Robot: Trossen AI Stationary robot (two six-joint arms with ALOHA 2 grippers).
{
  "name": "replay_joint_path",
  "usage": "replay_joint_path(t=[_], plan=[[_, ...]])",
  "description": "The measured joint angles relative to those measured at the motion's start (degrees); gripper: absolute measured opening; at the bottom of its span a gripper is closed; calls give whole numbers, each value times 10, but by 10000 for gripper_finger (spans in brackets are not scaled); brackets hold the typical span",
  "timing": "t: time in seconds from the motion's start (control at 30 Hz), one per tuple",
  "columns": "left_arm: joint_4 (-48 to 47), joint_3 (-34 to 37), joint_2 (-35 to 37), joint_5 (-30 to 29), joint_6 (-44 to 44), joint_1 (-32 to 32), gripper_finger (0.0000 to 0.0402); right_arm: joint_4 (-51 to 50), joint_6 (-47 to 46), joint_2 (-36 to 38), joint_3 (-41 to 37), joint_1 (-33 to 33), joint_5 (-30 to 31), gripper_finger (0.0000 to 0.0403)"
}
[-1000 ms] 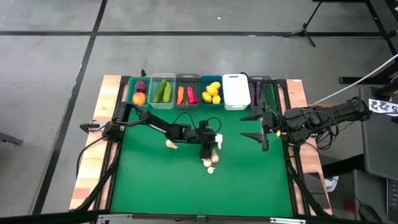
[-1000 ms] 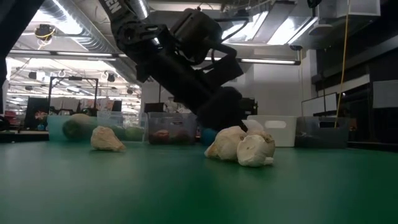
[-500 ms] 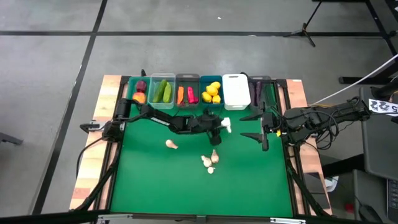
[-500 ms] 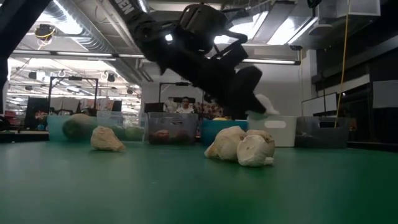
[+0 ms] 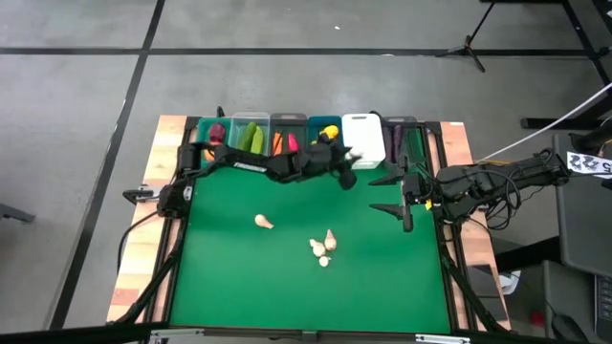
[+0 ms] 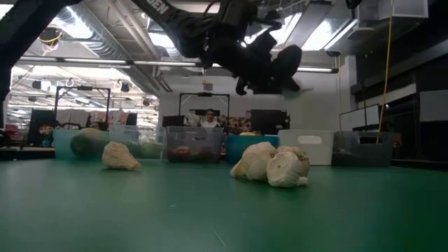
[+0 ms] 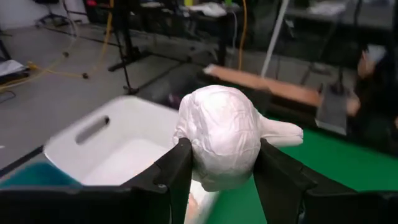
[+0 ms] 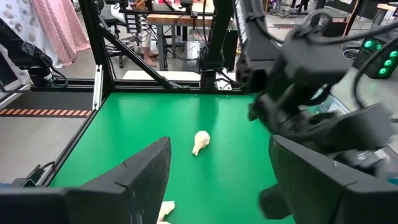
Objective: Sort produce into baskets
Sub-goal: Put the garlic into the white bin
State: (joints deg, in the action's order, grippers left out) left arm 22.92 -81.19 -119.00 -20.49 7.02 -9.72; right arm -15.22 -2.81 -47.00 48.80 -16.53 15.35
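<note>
The left hand gripped a whitish, papery toy garlic bulb above the near edge of the white rectangular plastic bin. Three more whitish garlic pieces and a lone one lay on the green tabletop. The right hand hung open beside the bins.

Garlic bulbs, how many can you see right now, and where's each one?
4 or 5. One garlic bulb is held in the left gripper near the white bin; one lies alone on the mat; a cluster of two or three lies mid-mat.
</note>
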Motion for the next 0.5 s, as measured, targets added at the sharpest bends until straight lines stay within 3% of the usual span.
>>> replay_joint_path(t=[0.5], plan=[[-37, -113, -37, 16, 103, -76, 145, 2, 0, 0, 0, 0, 0, 269]])
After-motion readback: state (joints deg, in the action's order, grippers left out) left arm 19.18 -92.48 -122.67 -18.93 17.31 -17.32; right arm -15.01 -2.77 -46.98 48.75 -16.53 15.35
